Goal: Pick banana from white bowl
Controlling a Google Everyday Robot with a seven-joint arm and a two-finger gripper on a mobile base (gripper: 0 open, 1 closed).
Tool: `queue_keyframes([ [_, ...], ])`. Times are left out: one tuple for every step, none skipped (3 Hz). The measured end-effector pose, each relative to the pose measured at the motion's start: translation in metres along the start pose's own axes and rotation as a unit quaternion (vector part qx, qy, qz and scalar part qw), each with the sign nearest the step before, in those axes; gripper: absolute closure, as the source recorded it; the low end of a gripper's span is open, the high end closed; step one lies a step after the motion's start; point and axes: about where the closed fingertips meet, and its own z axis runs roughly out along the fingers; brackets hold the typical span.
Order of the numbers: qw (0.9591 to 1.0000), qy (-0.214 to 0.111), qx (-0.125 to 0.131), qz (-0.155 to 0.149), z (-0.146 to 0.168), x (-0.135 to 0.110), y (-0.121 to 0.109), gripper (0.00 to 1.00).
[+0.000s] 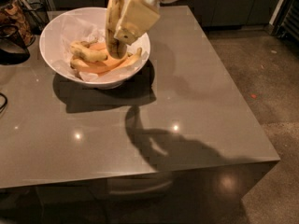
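The white bowl with crinkled paper lining stands at the back left of the grey table. My gripper hangs over the bowl's right half, shut on the banana. That banana is long, yellow and brown-spotted. It hangs nearly upright, with its lower tip over the fruit in the bowl. A shorter, plumper banana and smooth orange curved pieces lie in the bowl. The gripper's cream finger covers the banana's right side.
The grey table has its right edge and front edge in view, with floor beyond. Dark objects and a patterned jar stand at the far left next to the bowl. Dark cabinets run along the back.
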Motion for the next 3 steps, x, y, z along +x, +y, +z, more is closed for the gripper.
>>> queue_keyframes([
  [1.0,0.0,0.002,-0.006,-0.002,-0.004,0.002,1.0],
  [0.9999,-0.001,-0.001,0.011,-0.021,-0.014,0.061,1.0],
  [0.9999,-0.001,-0.001,0.011,-0.021,-0.014,0.061,1.0],
])
